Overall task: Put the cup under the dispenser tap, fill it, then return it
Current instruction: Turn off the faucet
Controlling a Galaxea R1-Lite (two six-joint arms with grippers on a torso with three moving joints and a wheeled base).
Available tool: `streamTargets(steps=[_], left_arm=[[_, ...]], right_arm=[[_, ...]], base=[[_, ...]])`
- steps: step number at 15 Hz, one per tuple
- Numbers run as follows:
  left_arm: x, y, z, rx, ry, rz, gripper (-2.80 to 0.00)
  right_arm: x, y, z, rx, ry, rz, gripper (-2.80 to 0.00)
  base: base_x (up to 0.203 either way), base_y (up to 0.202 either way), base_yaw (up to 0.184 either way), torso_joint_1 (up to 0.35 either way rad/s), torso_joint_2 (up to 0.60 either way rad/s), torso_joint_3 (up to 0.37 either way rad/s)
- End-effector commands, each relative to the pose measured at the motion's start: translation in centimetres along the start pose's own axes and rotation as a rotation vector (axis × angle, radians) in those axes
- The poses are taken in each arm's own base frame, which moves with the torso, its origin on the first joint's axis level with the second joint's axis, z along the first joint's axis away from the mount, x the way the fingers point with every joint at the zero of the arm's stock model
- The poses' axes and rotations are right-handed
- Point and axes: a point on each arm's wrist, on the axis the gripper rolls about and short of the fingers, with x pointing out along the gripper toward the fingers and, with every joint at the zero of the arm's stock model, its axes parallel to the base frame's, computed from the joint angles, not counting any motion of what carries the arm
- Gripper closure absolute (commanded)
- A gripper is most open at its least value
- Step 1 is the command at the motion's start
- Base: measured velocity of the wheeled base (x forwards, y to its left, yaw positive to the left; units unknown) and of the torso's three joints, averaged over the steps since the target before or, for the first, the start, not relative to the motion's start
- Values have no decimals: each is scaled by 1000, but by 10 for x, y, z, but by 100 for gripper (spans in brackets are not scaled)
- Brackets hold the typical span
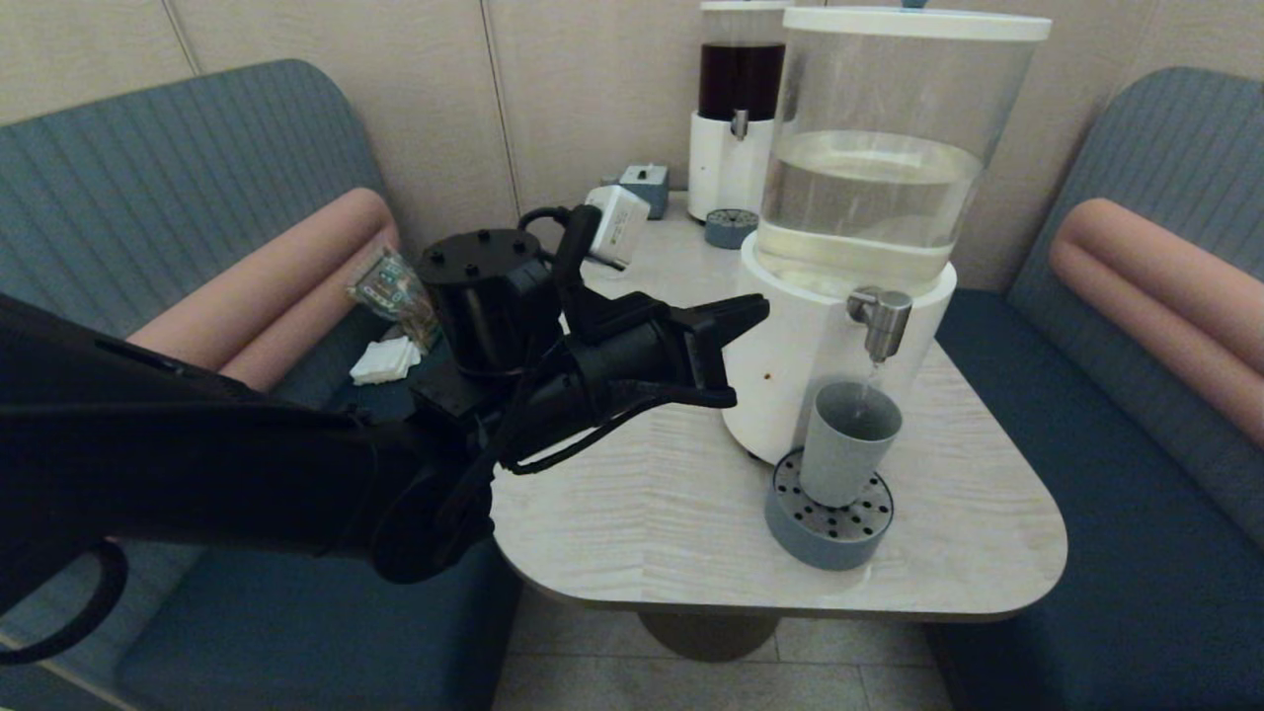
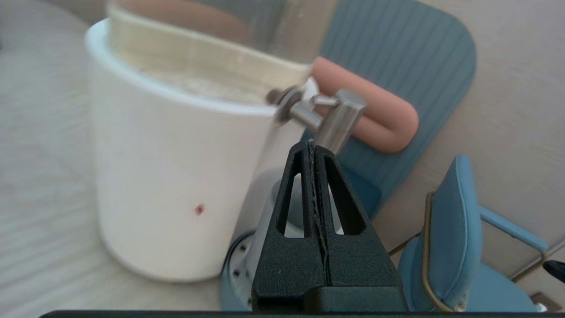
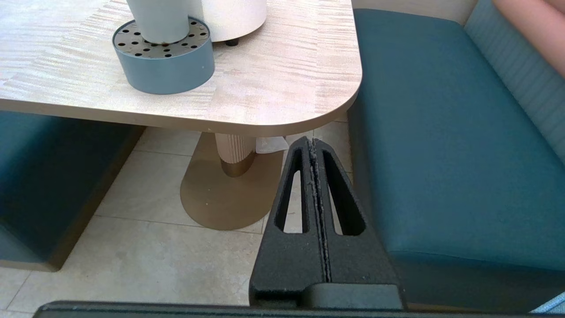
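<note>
The grey-blue cup [image 1: 849, 444] stands upright on a round perforated drip tray [image 1: 828, 538], right under the steel dispenser tap [image 1: 882, 318]. A thin stream of liquid runs from the tap into the cup. My left gripper [image 1: 755, 311] hovers shut and empty beside the dispenser's white base [image 1: 790, 365], left of the tap and apart from the cup. In the left wrist view the shut gripper [image 2: 312, 143] points just below the tap [image 2: 337, 119], with the cup [image 2: 267, 221] partly hidden behind it. My right gripper [image 3: 313, 141] hangs shut below the table's edge; that view shows the cup [image 3: 161, 20] on the tray [image 3: 163, 66].
The large clear tank [image 1: 869, 148] holds pale liquid. A smaller dark-liquid dispenser [image 1: 741, 79] with its own tray [image 1: 731, 227] stands at the back. A small box [image 1: 647, 183] lies near the wall. Blue benches [image 1: 1136, 513] flank the table [image 1: 642, 494].
</note>
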Motion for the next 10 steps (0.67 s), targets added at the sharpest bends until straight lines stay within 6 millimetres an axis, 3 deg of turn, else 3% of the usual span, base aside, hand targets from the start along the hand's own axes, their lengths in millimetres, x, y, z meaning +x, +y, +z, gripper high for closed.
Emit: streamTargets(steps=[1,10], left_arm=[[11,1,-8,16,0,-7,0],[34,-2,-13,60,-31,-30,0]], right_arm=[[0,0,0,0,2,0,0],[0,0,0,0,2,0,0]], base=[[0,0,0,0,0,0],[0,0,0,0,0,0]])
